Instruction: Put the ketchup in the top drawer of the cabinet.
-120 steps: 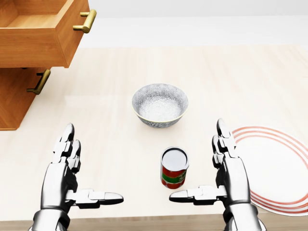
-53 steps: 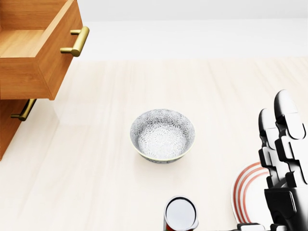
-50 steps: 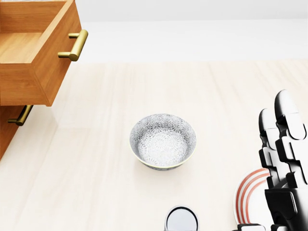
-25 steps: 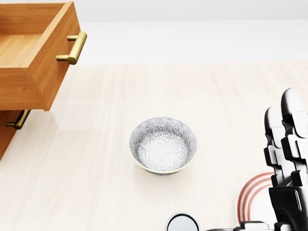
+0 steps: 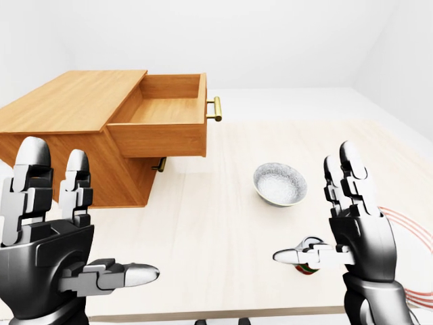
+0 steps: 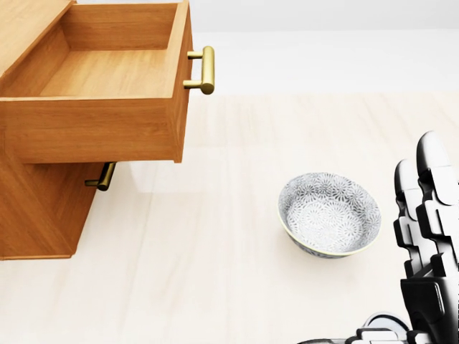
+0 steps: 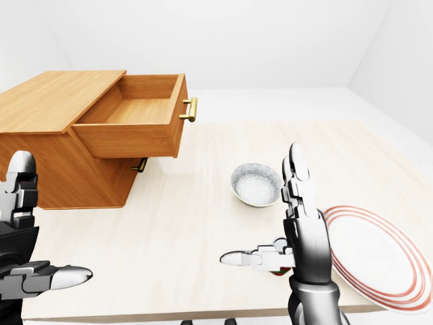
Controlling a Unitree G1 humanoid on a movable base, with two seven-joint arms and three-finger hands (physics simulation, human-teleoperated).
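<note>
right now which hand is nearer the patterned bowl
Right. The right hand stands open just below and right of the patterned bowl in the left-eye view. The left hand is open far across the table, at the view's lower left.

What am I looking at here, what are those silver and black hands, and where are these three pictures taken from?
These are simulator renders from three cameras on a humanoid robot's head, looking out over its own arms. The left hand and right hand each have three fingers; both are spread open and hold nothing.

On the pale table stands a wooden cabinet with its top drawer pulled out and nothing visible inside. A patterned bowl sits in the middle, and a red-ringed plate lies to the right. A small red and green container, mostly hidden behind the right thumb, stands near the table's near edge. The head view looks more steeply down; the two eye views look further ahead.
</note>
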